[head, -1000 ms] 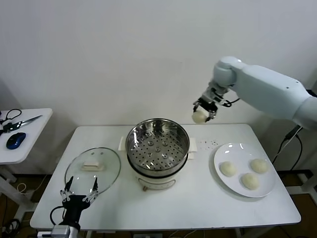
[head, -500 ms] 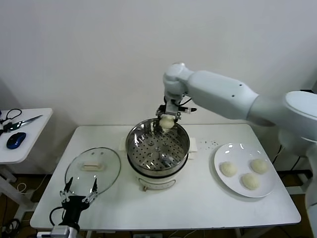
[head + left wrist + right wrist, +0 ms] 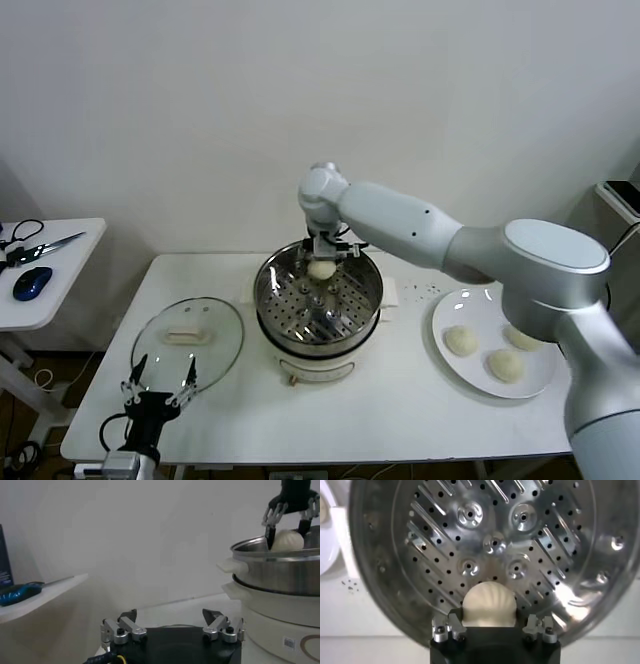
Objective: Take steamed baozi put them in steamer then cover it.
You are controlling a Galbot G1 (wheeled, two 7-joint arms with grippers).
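right gripper fingers closed around one baozi, hung over the far side of the steamer | risk: released here, near the back wall, bun may roll or land tilted | three baozi on plate | left gripper spread wide, empty, beside cover

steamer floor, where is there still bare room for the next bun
Nearly all of the steamer floor is bare: the middle, the near side and both flanks. Only the far rim is taken, where the right gripper holds a baozi. The plate is crowded, three buns on it.
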